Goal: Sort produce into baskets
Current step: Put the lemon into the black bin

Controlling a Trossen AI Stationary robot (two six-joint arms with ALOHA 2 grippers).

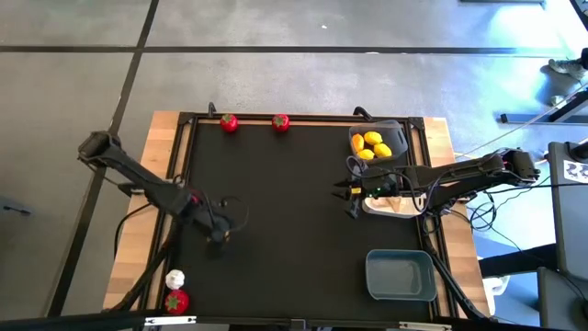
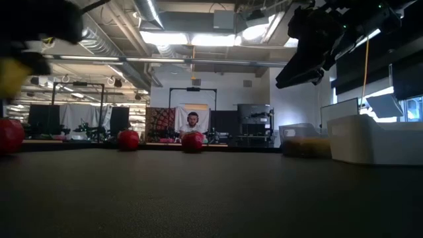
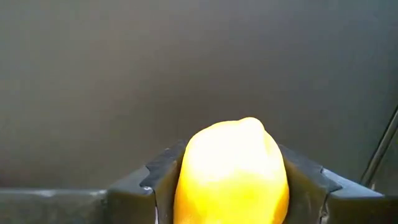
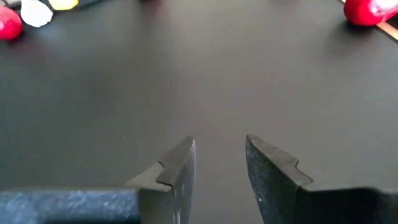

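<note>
The black bench [image 1: 294, 211] carries three baskets down its right side: dark grey basket [image 1: 401, 130] holding lemons [image 1: 372, 144], white basket [image 1: 390, 206] mid-edge, blue-grey basket [image 1: 400, 275] nearest. The right gripper [image 1: 349, 190] hovers beside the white one, jaws slightly parted, empty. The left gripper [image 3: 233, 186] has its jaws clamped round one lemon [image 3: 231, 171]. Two red fruits [image 1: 229, 122] sit at the far edge; another red fruit [image 1: 175, 301] and a white bulb [image 1: 175, 279] lie at the near-left corner.

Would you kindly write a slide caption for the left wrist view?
Left tool closed on a glossy yellow toy lemon above the black table mat.
</note>
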